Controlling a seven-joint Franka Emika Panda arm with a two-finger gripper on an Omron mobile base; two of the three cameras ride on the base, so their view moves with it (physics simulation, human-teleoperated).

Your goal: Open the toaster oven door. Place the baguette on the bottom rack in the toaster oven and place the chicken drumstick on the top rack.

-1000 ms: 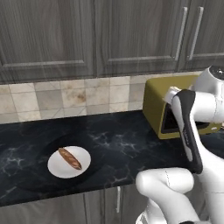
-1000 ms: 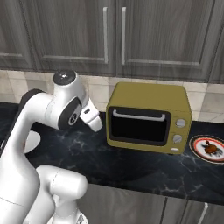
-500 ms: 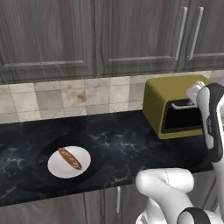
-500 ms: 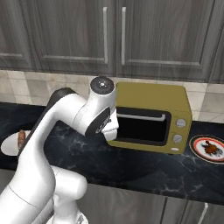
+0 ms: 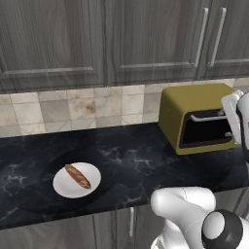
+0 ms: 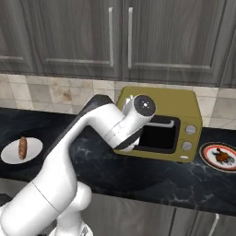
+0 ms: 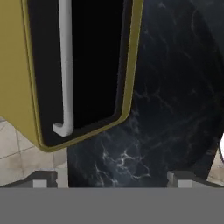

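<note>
Left base view: slim brown slashed baguette (image 5: 78,176) lying on white round plate (image 5: 63,187), well left of mustard-yellow boxy toaster oven (image 5: 193,104) on black marble tabletop (image 5: 131,160). Right base view: reddish-brown chicken drumstick (image 6: 222,156) sitting just right of oven. Hand view: gripper (image 7: 110,177) standing spread before shut dark glass door (image 7: 94,57).

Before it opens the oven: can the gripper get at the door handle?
Probably yes: the open gripper faces the closed toaster oven door, and nothing sits between it and the handle.

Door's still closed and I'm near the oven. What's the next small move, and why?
Probably bring the open gripper forward onto the silvery handle of the toaster oven door. The door is shut, the fingertips stand wide apart short of it, holding nothing.
</note>
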